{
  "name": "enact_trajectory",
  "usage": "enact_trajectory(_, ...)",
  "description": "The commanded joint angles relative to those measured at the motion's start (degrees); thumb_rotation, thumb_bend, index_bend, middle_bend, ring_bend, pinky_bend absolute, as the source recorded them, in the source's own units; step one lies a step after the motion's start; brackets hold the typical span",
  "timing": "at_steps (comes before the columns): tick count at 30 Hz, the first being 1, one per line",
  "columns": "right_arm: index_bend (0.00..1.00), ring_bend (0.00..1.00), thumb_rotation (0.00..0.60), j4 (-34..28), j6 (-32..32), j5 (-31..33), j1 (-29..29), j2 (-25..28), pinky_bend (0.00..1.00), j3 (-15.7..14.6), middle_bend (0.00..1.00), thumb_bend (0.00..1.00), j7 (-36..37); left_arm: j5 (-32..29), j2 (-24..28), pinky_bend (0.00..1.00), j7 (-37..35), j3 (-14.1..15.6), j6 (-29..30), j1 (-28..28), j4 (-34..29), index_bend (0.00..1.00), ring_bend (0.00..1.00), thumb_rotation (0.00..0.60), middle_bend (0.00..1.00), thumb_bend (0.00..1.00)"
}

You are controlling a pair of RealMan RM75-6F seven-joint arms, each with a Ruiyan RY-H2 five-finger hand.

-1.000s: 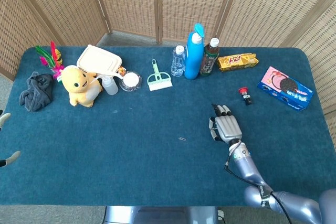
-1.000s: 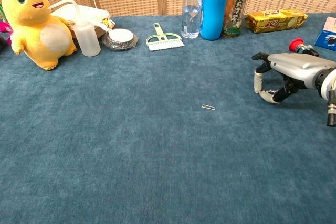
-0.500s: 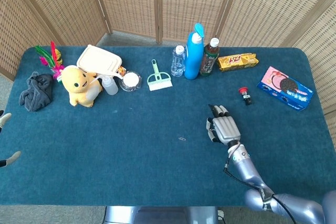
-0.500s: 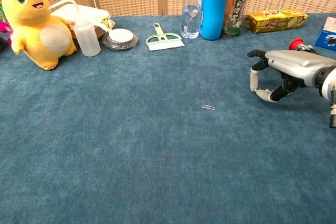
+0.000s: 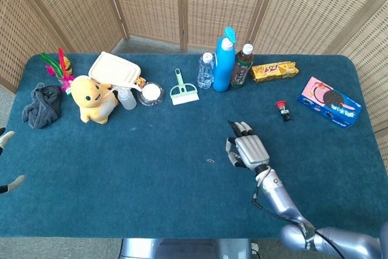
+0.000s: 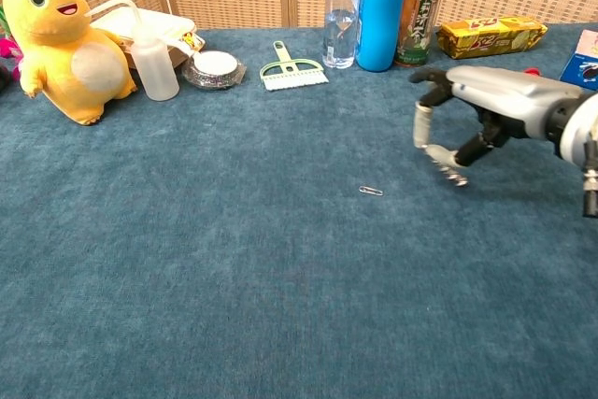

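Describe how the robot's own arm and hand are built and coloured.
The right hand has a smooth silver-grey back shell, dark finger segments and pale off-white fingertips. Behind it comes a white wrist ring, then a glossy silver forearm with a thin black cable running alongside. Of the left hand, only pale tips with dark ends show.

Woven wicker screens (image 5: 212, 1) — blue-carpeted table (image 5: 121, 168).

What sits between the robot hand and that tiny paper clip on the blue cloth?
Nothing visible. The right robot hand hovers holding a small metal object, and only bare blue cloth lies between it and the paper clip. The bottles and brush stand farther back.
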Motion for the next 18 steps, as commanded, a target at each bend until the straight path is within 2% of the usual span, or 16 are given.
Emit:
enact_trajectory(1, 0.59, 0.0, 0.6, -1.22, -0.24, 0.75, 0.95, -0.29, 0.0, 0.76, 0.0, 0.53, -0.93, 0.03, 0.03, 0.05, -0.12, 0.03, -0.07, -0.03, 0.03, 0.0, 0.0, 0.6, 0.0, 0.36)
enact_trajectory(13, 0.59, 0.0, 0.6, -6.5, 0.75, 4.82, 4.55, -1.8, 0.0, 3.29, 0.0, 0.54, -6.11, 0.08, 0.27, 0.05, -1.22, 0.09, -0.19, -0.07, 0.5, 0.0, 0.0, 0.6, 0.0, 0.36)
enact_trajectory(18, 0.59, 0.0, 0.6, -8.94, 1.78, 7.81, 7.31, -2.75, 0.0, 5.34, 0.0, 0.54, -9.92, 0.4, 0.46, 0.05, -1.7, 0.21, -0.12, -0.04, 0.55, 0.0, 0.0, 0.6, 0.0, 0.36)
